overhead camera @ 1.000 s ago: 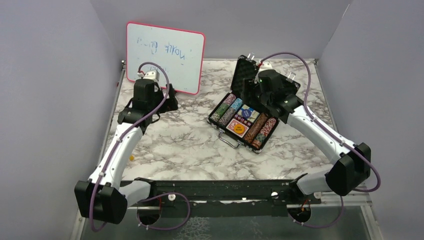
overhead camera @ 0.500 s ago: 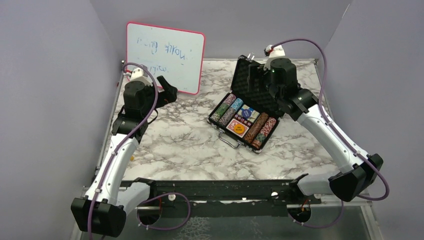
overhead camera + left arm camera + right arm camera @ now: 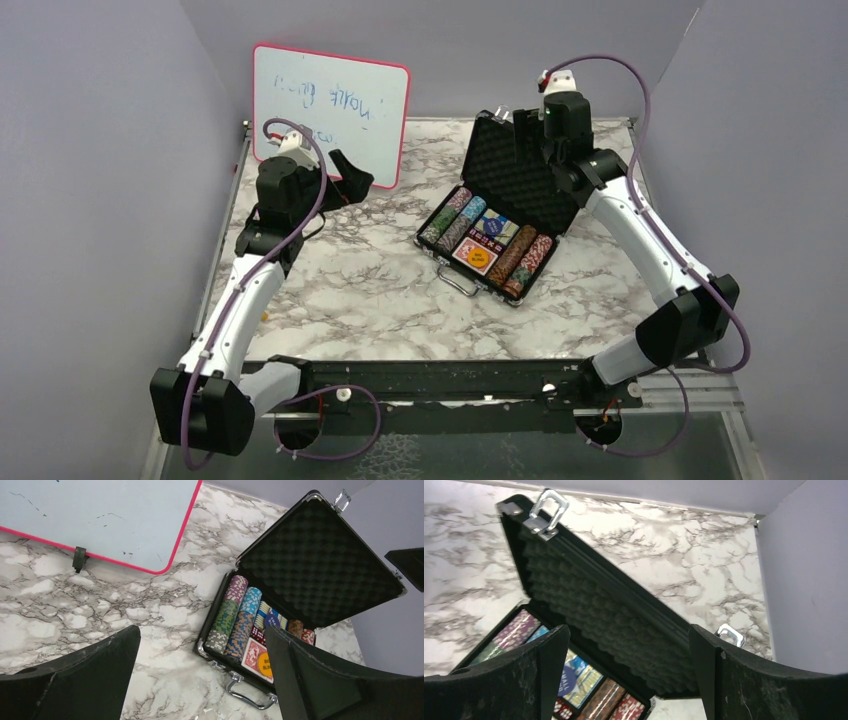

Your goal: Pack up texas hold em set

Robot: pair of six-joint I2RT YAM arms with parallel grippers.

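whiteboard: a pink-framed whiteboard [image 3: 330, 115] leans at the back left of the marble table [image 3: 370, 290], with faint blue scribbles on it. It's well apart from the case.
left side: the left gripper [image 3: 350, 180] hangs just in front of the whiteboard's lower right corner, and bare marble runs from there to the case.
stray bit: a small yellow thing [image 3: 263, 315] sits by the table's left edge, next to the left arm. Can't tell what it is.
in the way: the lid [image 3: 515, 180] stands tilted back, and the right gripper [image 3: 628, 630] is up at its top edge.
case spot: the black case [image 3: 440, 262] sits open right of centre, its metal handle [image 3: 457, 281] facing the near edge.
top view only: both arms and the whole layout show here. The right fingers show dark against the lid.
left wrist only: it shows the clip [image 3: 78, 559] on the whiteboard's bottom edge and a straight look into the tray.
right wrist only: it shows two silver latches [image 3: 546, 510] on the lid rim, with the egg-crate foam [image 3: 609, 610] up close.
contents: striped chip stacks [image 3: 232, 620] lie in rows at both ends. In the middle are red-backed cards [image 3: 254, 652] with an orange button [image 3: 265, 664] on top, red dice [image 3: 257, 635] and a blue button [image 3: 272, 621].
left hand: the fingers are spread wide, holding nothing.
right hand: same deal, the jaws are wide apart and nothing is gripped.
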